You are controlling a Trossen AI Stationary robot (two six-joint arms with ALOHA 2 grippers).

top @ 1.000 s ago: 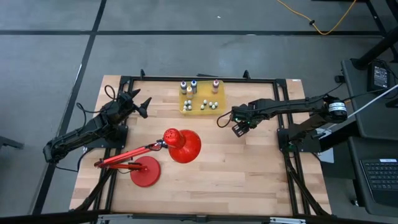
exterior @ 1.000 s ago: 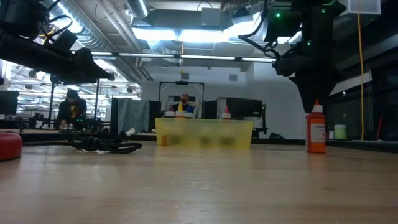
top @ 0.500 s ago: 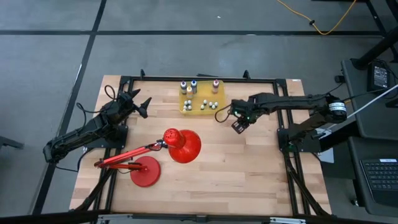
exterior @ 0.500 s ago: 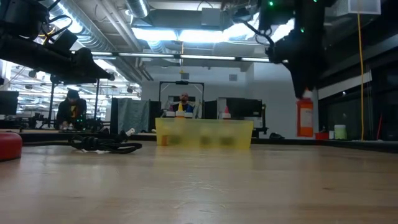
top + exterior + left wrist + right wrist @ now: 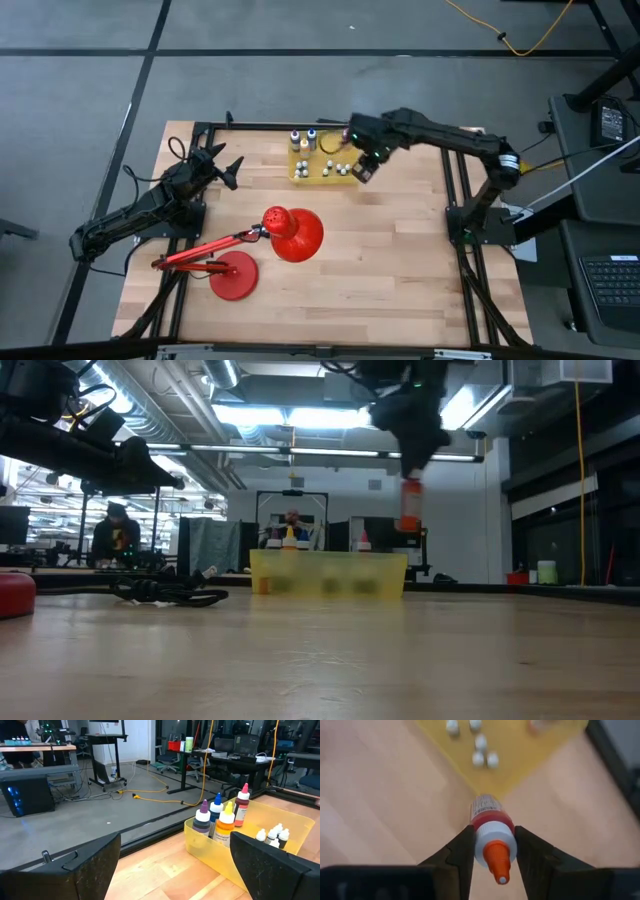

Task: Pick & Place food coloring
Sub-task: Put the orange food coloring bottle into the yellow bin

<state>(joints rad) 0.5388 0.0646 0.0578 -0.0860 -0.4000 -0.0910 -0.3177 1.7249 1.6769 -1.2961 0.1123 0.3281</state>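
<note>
Your right gripper (image 5: pixel 492 851) is clamped on one food coloring bottle (image 5: pixel 489 827), a red-bodied one with a white collar and orange tip. It carries it clear of the surface (image 5: pixel 380 260), at the right near corner of the yellow bin (image 5: pixel 322 176). In the low view the bottle (image 5: pixel 409 505) hangs well above the bin's rim (image 5: pixel 328 573), just past its right end.

What looks done: the bin already holds stock. Along its far wall stand four taller bottles (image 5: pixel 223 817), dark, blue, yellow and red. Nearer in the bin sits a cluster of small white-capped bottles (image 5: pixel 272 834). From above, you see the same caps scattered over the bin floor (image 5: pixel 338 167).

What is left, by my reading: the held bottle is not yet over the bin's opening. You need a short move left and far, then a lowering and a release. The right wrist view shows the bin's corner straight ahead of the bottle, so watch that edge on the way in.

No other loose bottles show on the surface, so this may be the last one, though I cannot be sure.

Your left gripper (image 5: pixel 222 166) waits with fingers wide apart and nothing between them, at the far left of the surface. The red desk lamp (image 5: pixel 262 242) lies toward the near left, well apart from the bin.
</note>
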